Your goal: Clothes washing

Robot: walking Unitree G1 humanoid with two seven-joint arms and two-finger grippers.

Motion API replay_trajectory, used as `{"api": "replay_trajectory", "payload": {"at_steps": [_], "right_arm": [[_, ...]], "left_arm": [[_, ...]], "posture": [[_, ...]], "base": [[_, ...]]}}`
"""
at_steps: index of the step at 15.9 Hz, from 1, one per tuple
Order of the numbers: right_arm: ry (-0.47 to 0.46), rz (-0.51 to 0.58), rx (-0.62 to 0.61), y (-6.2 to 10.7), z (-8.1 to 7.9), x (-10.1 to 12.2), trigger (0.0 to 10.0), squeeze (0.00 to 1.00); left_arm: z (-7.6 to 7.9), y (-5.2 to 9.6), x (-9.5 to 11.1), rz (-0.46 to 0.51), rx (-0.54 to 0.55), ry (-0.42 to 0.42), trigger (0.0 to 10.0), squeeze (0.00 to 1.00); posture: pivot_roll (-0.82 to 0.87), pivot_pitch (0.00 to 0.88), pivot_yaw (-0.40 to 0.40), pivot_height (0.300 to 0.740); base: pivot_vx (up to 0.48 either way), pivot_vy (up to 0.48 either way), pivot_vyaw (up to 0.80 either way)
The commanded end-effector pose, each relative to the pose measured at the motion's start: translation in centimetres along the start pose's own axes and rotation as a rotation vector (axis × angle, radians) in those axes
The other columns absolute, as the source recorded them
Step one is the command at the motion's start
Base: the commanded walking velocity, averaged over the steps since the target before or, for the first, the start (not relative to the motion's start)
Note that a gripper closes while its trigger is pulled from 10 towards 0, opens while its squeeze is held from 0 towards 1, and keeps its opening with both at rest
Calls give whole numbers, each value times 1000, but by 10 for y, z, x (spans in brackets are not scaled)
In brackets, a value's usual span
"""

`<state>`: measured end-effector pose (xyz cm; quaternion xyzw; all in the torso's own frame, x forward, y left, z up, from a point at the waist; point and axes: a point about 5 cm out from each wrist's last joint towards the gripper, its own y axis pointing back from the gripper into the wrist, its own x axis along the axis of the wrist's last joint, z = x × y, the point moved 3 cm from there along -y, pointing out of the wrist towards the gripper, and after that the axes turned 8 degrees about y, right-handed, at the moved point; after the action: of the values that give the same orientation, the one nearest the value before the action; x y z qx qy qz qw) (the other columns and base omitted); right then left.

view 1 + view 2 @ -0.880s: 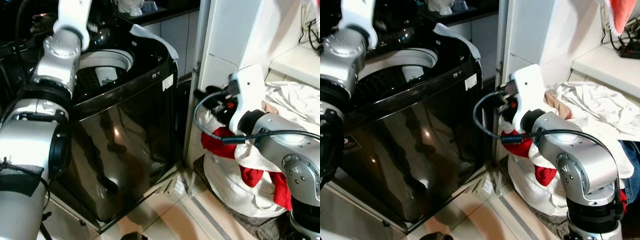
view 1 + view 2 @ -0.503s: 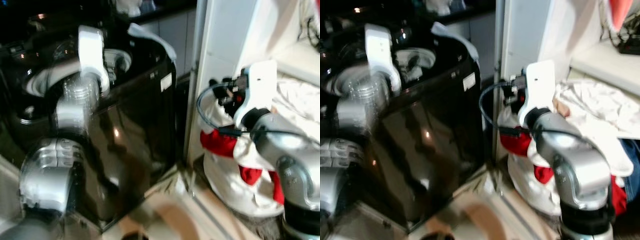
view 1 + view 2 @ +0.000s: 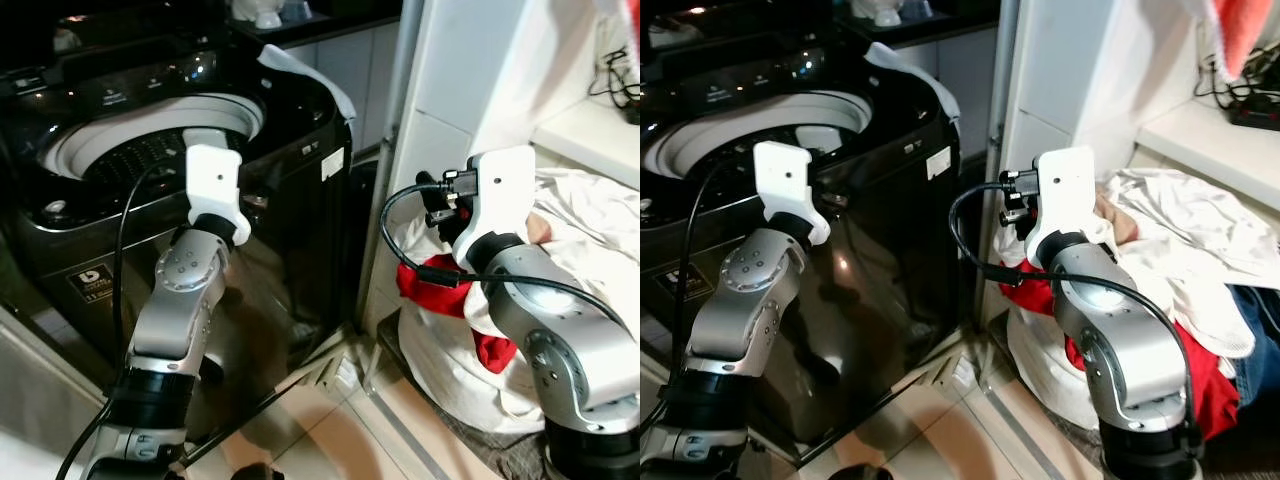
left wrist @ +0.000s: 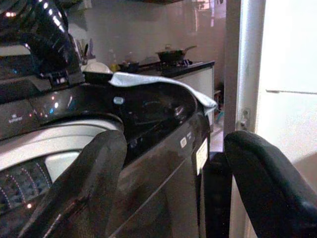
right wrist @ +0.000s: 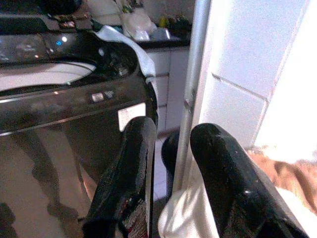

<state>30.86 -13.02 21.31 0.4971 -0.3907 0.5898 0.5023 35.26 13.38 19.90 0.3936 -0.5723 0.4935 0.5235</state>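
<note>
While the glossy black top-loading washing machine (image 3: 250,200) stood open at left, we judged the soft, light red and white laundry (image 3: 445,290) in the white bag (image 3: 1040,360) at right best pinched at a raised fold. Our left gripper (image 4: 173,188) gaped wide; our right gripper (image 5: 173,163) was narrowly parted, empty.

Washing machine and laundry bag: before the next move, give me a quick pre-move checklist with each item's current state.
1. Washing machine lid open, drum accessible: ok.
2. Left gripper open and holding nothing: ok.
3. Right gripper free of cloth: ok; its fingers stand slightly apart with nothing between them.
4. Laundry within the right arm's reach: ok; the red garment and white clothes lie in the white bag just below it.
5. Drum contents: cannot tell.
6. White cloth draped on the machine's back corner, clear of the drum opening: ok.
</note>
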Motion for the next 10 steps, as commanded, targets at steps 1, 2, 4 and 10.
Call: {"api": "replay_trajectory", "payload": {"at_steps": [1, 2, 4, 10], "right_arm": [[-17, 3, -18, -1, 5, 0, 10000, 0], [-28, 3, -14, -2, 4, -1, 10000, 0], [-40, 1, -13, -1, 4, -2, 10000, 0], [-40, -7, -8, 4, 4, -5, 10000, 0]], "left_arm": [[0, -1, 10, 15, 10, -1, 10000, 0], [0, -1, 15, 17, 5, -7, 10000, 0], [1, 1, 17, 7, -8, -22, 10000, 0], [8, 4, 16, -14, -34, -1, 10000, 0]], "posture": [[18, 0, 20, 740], [20, 0, 22, 740], [16, 0, 29, 740], [0, 0, 45, 740]], "base": [[0, 0, -719], [0, 0, -781], [124, 0, -669], [277, 0, -780]]}}
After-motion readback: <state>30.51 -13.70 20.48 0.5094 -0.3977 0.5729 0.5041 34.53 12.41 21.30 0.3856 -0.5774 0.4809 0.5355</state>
